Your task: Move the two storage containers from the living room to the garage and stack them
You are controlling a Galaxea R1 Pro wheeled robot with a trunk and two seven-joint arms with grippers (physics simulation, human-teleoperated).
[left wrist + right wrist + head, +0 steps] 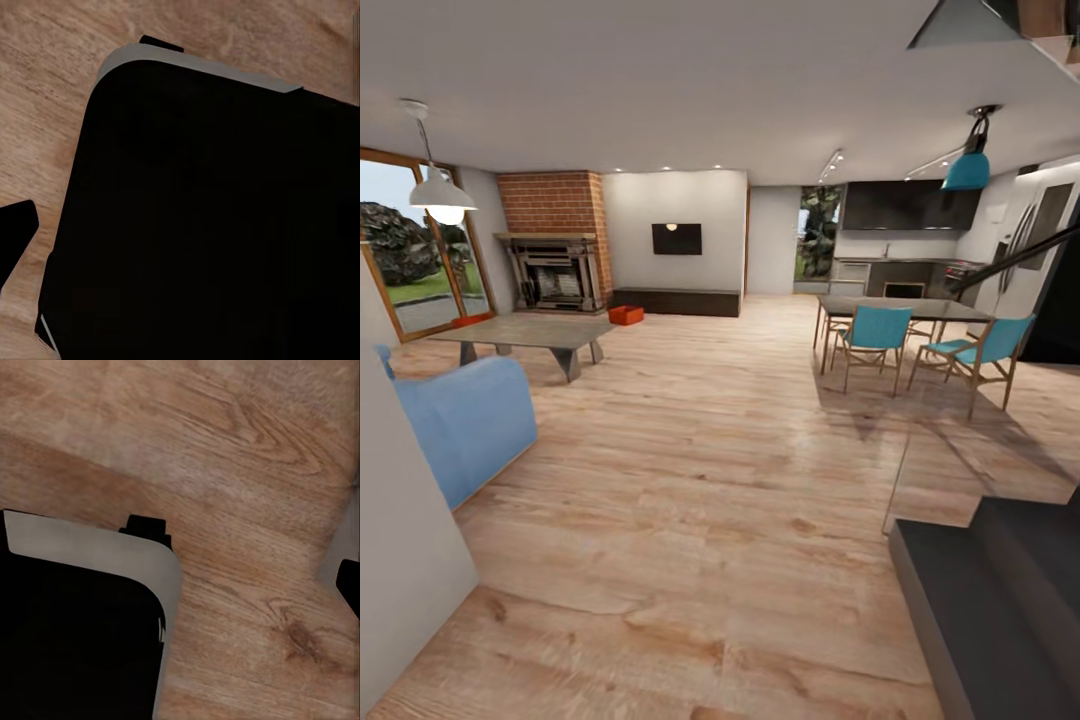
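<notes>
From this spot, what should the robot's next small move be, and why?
Probably drive forward and a little left across the wood floor toward the orange bin. It sits on the floor far off, near the brick fireplace and beyond the low table, well out of arm's reach. The path between the blue sofa and the dining chairs looks open.

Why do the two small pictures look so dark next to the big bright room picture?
Head view: evenly lit, a soft sheen on the wood-plank floor, chairs casting soft shadows, the far orange-red container small and slightly blurred. Left wrist view: a black unlit body blocks most of the frame. Right wrist view: the same dark shape, floor grain sharp.
</notes>
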